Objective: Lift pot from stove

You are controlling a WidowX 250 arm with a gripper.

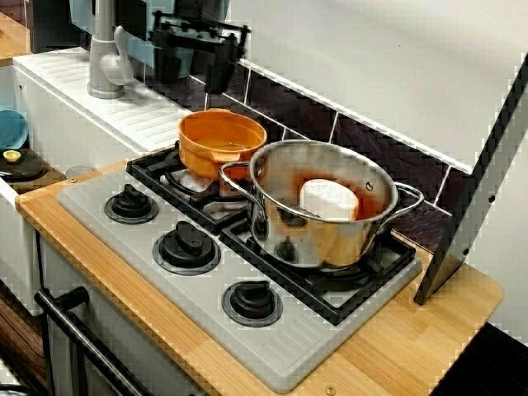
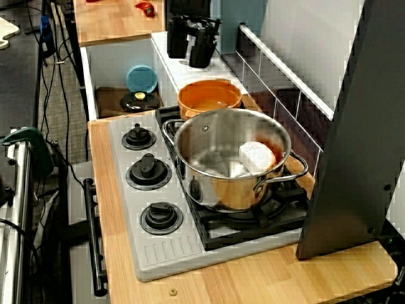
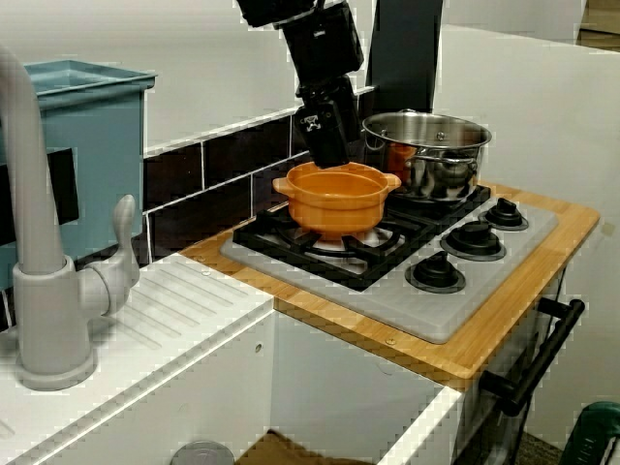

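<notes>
The small orange pot (image 1: 221, 142) (image 2: 209, 98) (image 3: 336, 197) sits on the back-left burner grate of the grey stove (image 1: 165, 247) (image 2: 161, 253) (image 3: 455, 310). It looks empty inside. My black gripper (image 1: 194, 74) (image 2: 190, 54) (image 3: 329, 155) hangs above the pot's rim, on the sink side. Its two fingers stand apart with nothing between them. In the side view its tip lines up with the rim, but the other views show a gap between gripper and pot.
A larger shiny steel pot (image 1: 322, 206) (image 2: 231, 158) (image 3: 426, 150) with a white object inside stands right beside the orange one. Three black knobs (image 1: 188, 246) line the stove front. A grey faucet (image 1: 106, 49) and white drainboard lie left; a dark panel (image 2: 354, 126) stands right.
</notes>
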